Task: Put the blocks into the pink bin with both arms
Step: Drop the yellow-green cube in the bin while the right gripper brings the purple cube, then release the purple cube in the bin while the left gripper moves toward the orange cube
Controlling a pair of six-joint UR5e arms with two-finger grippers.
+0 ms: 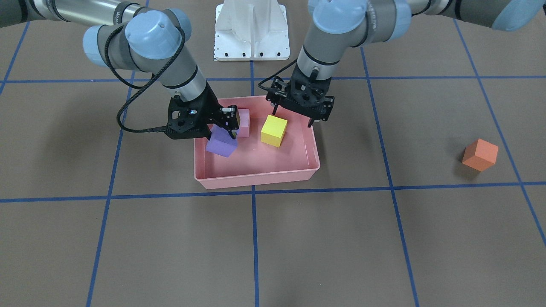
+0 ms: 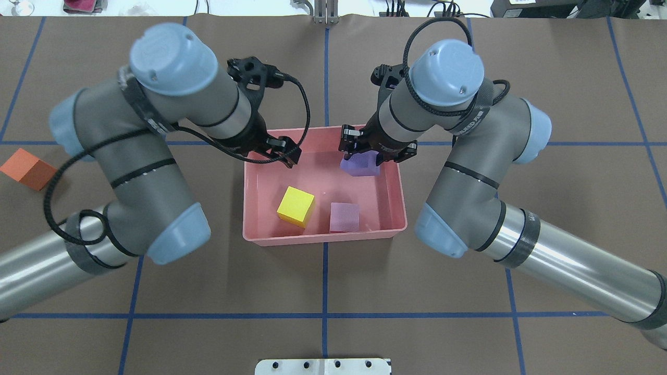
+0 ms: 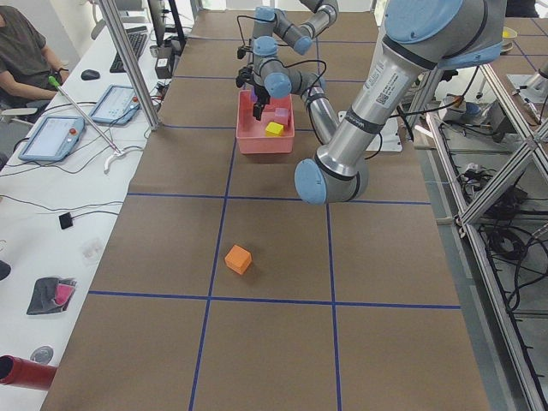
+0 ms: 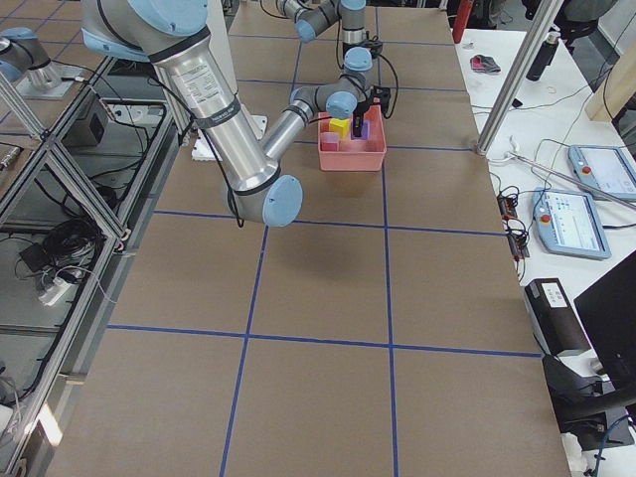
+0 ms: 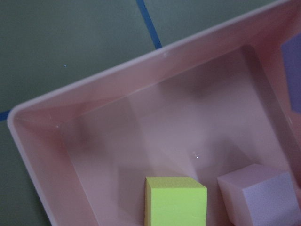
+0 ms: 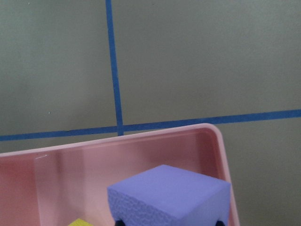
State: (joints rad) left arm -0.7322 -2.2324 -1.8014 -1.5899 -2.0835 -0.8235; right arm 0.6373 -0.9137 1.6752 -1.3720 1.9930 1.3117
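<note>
The pink bin (image 1: pixel 256 179) (image 2: pixel 323 237) sits at the table's middle. Inside lie the yellow block (image 1: pixel 274 130) (image 2: pixel 296 207) and the light pink block (image 1: pixel 244 123) (image 2: pixel 344 217). My right gripper (image 1: pixel 225 133) (image 2: pixel 359 156) is shut on the purple block (image 1: pixel 221 144) (image 6: pixel 169 197) and holds it tilted, just inside the bin at its far right corner. My left gripper (image 1: pixel 293 116) (image 2: pixel 281 152) is open and empty above the bin's far left corner. The orange block (image 1: pixel 480 154) (image 2: pixel 28 168) lies on the table far out on my left.
The white pedestal base (image 1: pixel 251 34) stands at the robot's edge of the table behind the bin. Blue tape lines grid the brown table. A desk with tablets (image 3: pixel 51 137) and a seated person (image 3: pixel 21 51) runs along the table's far side.
</note>
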